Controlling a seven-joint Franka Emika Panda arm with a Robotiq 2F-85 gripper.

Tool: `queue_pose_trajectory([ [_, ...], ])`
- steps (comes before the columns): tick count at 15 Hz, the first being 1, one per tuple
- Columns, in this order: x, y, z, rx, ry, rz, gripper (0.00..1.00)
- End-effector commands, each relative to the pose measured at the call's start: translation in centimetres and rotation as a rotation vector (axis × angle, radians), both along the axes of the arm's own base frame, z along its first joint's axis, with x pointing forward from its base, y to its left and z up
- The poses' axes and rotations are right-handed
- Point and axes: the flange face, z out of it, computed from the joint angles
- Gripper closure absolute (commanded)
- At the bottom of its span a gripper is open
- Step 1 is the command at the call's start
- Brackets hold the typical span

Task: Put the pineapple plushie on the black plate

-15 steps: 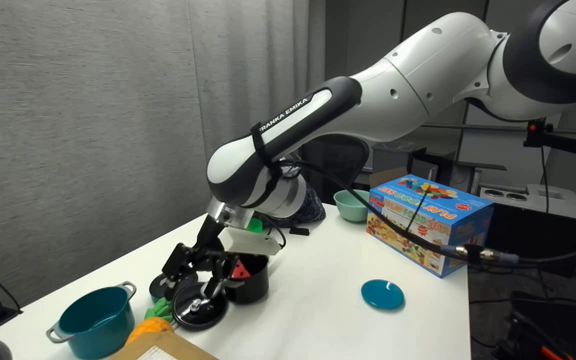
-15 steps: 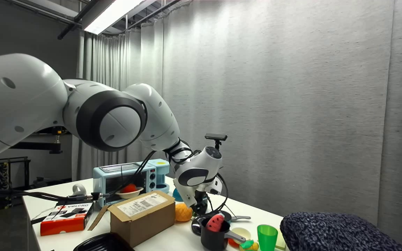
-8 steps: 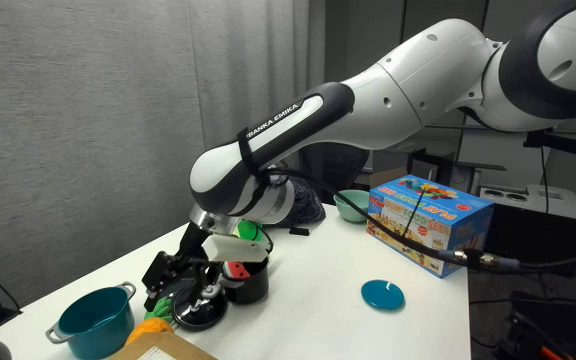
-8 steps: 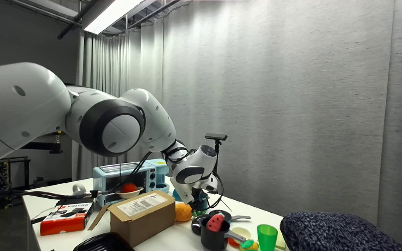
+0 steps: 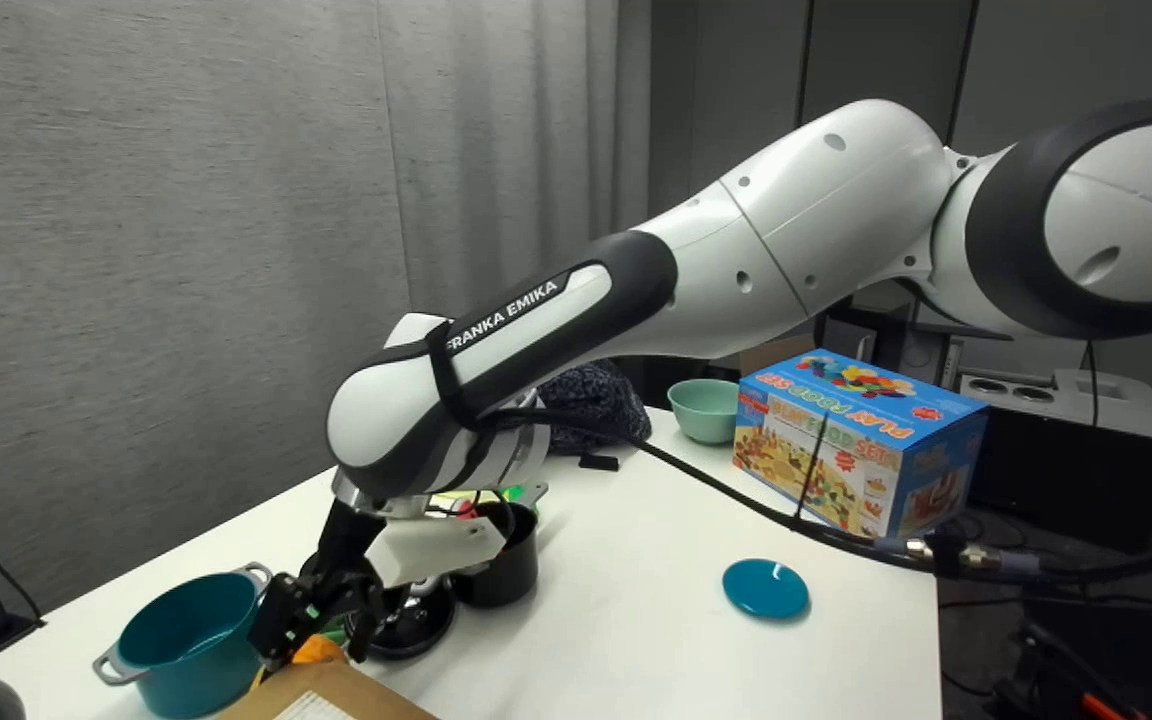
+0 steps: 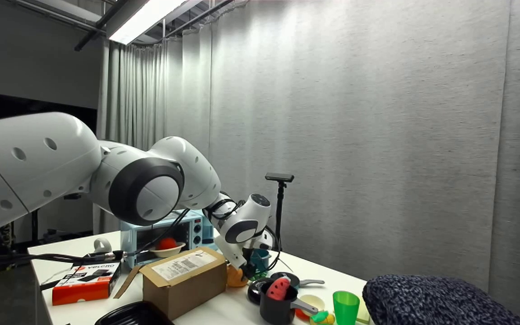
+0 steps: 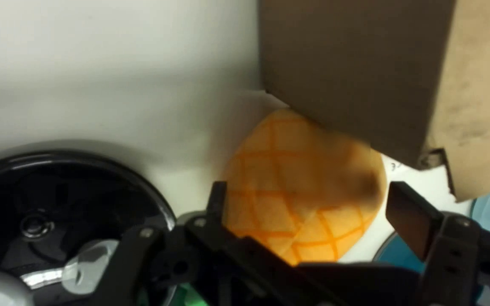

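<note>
In an exterior view, a white counter (image 5: 656, 640) runs beside a grey curtain (image 5: 186, 250), and the room behind it is dim, with a pale stove (image 5: 1056, 410) at the back. Toward the far end sit a play food box (image 5: 816, 460), a pale green bowl (image 5: 704, 420) and a dark fluffy cloth (image 5: 591, 405); a blue disc (image 5: 765, 588) lies flat, well apart. The arm (image 5: 806, 230) reaches down among a teal pot (image 5: 206, 680), a black pot (image 5: 511, 575) and a black plate (image 5: 416, 632); orange of the pineapple plushie (image 5: 318, 650) shows between the jaws, above the edge of a cardboard box (image 5: 346, 690). In an exterior view, the curtain fills most of the background under a long ceiling light (image 6: 145, 20). The counter there carries a light blue toaster oven (image 6: 197, 234), an orange-red carton (image 6: 84, 291) and a green cup (image 6: 345, 309), while a watermelon toy (image 6: 278, 289) leans out of the black pot. In the wrist view, the counter is white with soft shadows. The plushie lies on it by a corner of the cardboard box, touching or not I cannot tell, and beside the black plate with a strip of counter between. The jaws are spread wide, one on each side of the plushie, starting to close. The teal pot shows at lower right.
</note>
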Motion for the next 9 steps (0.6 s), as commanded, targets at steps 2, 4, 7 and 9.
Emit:
queue_pose_trajectory([
  [2,1.3,0.6,-0.5,-0.079,0.02,0.024,0.37],
  [4,1.5,0.6,-0.3,-0.093,0.013,0.03,0.54],
  [7,1.9,1.0,0.0,-0.105,-0.006,0.041,0.75],
  [9,2.1,1.0,0.5,-0.106,-0.014,0.048,0.89],
])
